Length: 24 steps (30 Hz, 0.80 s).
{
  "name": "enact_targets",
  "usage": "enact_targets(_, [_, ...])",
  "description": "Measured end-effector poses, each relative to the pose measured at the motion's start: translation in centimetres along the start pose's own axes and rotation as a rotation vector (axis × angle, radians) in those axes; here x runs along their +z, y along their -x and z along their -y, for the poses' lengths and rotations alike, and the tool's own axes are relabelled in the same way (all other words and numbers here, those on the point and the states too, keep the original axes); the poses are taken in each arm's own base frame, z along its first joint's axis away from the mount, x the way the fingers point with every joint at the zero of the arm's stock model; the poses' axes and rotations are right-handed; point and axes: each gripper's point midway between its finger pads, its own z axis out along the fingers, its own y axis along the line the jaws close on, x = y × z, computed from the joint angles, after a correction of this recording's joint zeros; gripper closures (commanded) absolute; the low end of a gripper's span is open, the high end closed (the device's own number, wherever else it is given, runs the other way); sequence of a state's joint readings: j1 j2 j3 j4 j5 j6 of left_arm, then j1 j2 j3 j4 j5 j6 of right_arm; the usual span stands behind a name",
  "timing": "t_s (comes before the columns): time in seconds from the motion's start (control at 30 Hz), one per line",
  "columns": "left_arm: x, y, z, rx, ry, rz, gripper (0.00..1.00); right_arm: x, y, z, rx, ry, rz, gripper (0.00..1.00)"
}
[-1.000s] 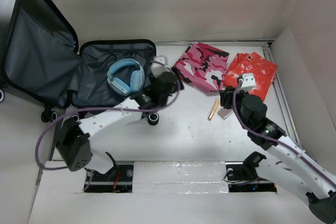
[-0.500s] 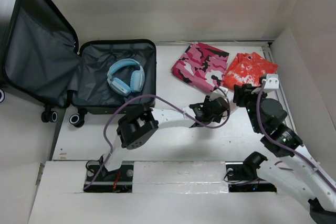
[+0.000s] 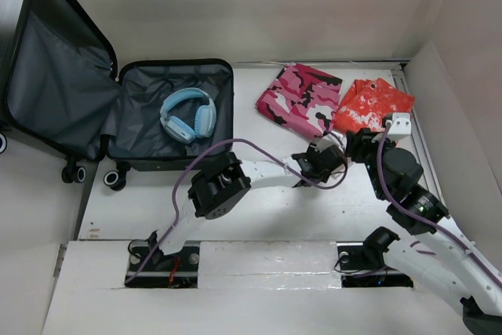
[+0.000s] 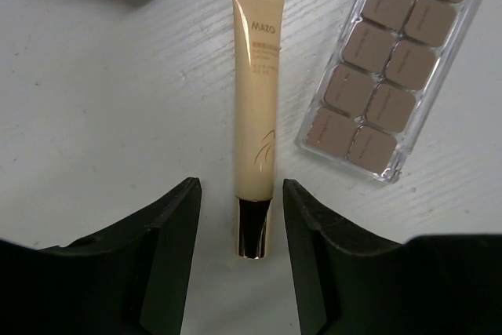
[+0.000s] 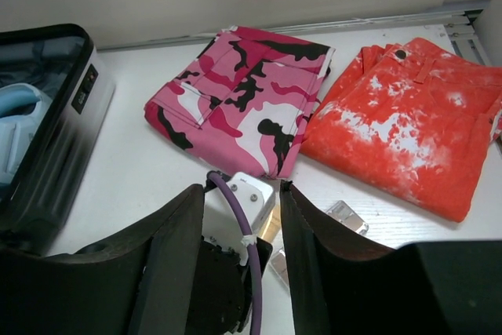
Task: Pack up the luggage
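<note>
The luggage [image 3: 169, 76] lies open at the table's left, lid raised, with blue headphones [image 3: 188, 115] on its grey lining. My left arm reaches right across the table, and its gripper [image 3: 321, 161] hangs just above the surface. In the left wrist view that gripper [image 4: 239, 184] stands open astride the gold-capped end of a cream tube [image 4: 256, 100], with a gap on each side. A clear palette [image 4: 396, 60] of brown pans lies right of the tube. My right gripper [image 5: 240, 187] is open and empty, hovering just behind the left wrist.
A folded pink camouflage garment [image 3: 300, 100] and a folded orange garment [image 3: 372, 103] lie at the back right. A wall [image 3: 463, 115] borders the table's right side. The two grippers sit close together. The luggage's wheels [image 3: 116, 180] face the near edge.
My left arm has swung from the luggage's edge rightward to the tube, and its jaws have narrowed. My right gripper drew back to the right and opened slightly.
</note>
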State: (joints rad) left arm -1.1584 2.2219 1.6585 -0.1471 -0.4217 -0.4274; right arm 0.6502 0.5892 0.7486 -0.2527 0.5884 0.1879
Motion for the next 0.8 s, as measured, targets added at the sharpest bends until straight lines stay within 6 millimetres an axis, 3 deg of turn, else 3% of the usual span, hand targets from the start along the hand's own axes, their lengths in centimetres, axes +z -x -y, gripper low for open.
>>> enact_targets(0.17, [0.6,-1.1,-0.3,0.011,0.021,-0.022,0.68,0.0,0.0,0.1,0.000,-0.003,0.001,0.49])
enact_targets(0.23, [0.7,-1.1,-0.4,0.012,0.023,-0.022,0.86,0.0,0.0,0.1,-0.001,-0.004,0.000,0.49])
enact_targets(0.27, [0.8,-1.0,-0.3,0.010,0.024,-0.021,1.00,0.0,0.0,0.1,0.000,-0.004,0.001,0.48])
enact_targets(0.5, [1.0,-0.6,-1.1,-0.054,0.051,0.000,1.00,0.0,0.0,0.1,-0.004,-0.004,0.000,0.48])
enact_targets(0.63, [-2.4,-2.0,-5.4,-0.086,0.108,-0.026,1.00,0.0,0.0,0.1,-0.008,-0.002,0.000,0.48])
enact_targets(0.73, [-6.1,0.0,-8.5,-0.161,0.134,0.032,1.00,0.3,-0.2,-0.3,-0.007,0.008,0.001,0.48])
enact_targets(0.8, [-9.1,3.2,-10.9,-0.255,0.146,0.117,1.00,0.6,-0.6,-0.6,-0.013,0.019,-0.010,0.48])
